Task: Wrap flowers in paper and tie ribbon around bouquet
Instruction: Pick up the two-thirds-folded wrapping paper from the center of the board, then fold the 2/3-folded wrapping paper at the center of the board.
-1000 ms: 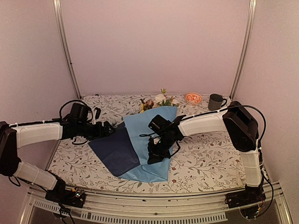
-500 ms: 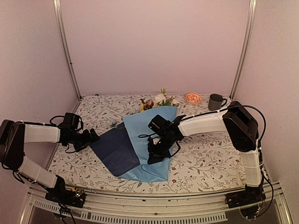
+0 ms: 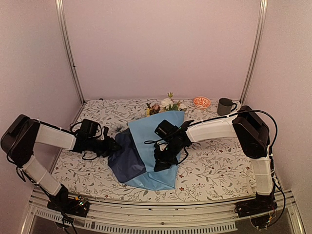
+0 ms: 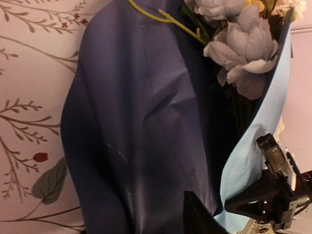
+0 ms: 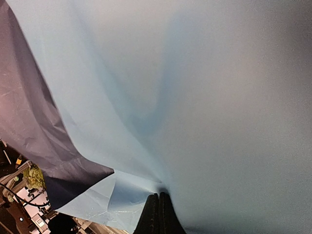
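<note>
While the right gripper (image 5: 159, 194), fingers together, presses the paper (image 3: 148, 136) lying mid-table over the flowers (image 3: 166, 104), the left gripper (image 3: 114, 145) meets its navy flap; whether it grips, I cannot tell.

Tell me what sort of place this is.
Probably a robot test booth: plain pale walls, metal frame posts, and a leaf-printed tablecloth staged with an orange-patterned bowl and grey mug.

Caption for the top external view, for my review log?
Right gripper pinches the paper folded over the flowers; left gripper reaches its navy edge.
</note>
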Robot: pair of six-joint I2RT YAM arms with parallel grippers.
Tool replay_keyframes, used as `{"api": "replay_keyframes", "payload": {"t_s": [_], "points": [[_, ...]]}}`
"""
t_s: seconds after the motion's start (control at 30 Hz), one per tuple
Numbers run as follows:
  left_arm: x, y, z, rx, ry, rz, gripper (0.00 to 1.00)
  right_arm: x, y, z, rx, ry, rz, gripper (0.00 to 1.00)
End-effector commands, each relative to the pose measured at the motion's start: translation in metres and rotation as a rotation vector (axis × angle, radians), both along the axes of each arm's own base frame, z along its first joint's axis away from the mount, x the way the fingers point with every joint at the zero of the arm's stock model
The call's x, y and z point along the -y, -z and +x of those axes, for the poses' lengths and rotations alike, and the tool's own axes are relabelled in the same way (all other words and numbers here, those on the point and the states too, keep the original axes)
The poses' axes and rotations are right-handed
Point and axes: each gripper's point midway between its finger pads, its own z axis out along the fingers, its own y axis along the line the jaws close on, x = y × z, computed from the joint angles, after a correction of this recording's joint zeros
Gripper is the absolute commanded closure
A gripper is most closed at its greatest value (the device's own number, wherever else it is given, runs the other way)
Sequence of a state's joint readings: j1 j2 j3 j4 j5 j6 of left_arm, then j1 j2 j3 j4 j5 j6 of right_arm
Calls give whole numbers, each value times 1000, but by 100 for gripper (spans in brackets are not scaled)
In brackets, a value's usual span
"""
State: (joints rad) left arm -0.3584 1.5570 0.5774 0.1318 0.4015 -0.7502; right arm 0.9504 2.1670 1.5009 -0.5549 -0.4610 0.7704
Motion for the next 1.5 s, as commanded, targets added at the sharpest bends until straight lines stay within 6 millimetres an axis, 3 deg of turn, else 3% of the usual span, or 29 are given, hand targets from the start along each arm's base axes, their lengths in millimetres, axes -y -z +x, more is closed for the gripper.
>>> {"api": "replay_keyframes", "payload": {"t_s": [0.0,0.1,0.27,0.53,0.73,0.87,1.1,1.3,1.37,1.47], "points": [[18,-18,-4,15,60,-46,84,13,29,-4,6,6,-106,100],[20,-27,-7,25,73,-36,100,13,29,-5,5,2,-107,100],[36,-68,-5,116,122,-42,100,14,28,-5,7,1,-106,100],[99,-133,4,235,299,-137,100,14,28,-6,7,3,-105,100],[140,-147,21,274,384,-186,100,14,27,-6,11,2,-96,100],[163,-130,33,241,435,-183,100,15,26,-7,17,2,-88,99],[169,-83,44,170,435,-128,100,15,12,-6,61,3,-30,99],[173,-54,50,131,442,-86,100,-2,-44,5,164,-7,126,95],[172,-35,51,95,439,-59,100,0,-57,6,175,-5,151,93],[173,-27,50,82,442,-48,100,8,-67,3,131,0,194,91]]}}
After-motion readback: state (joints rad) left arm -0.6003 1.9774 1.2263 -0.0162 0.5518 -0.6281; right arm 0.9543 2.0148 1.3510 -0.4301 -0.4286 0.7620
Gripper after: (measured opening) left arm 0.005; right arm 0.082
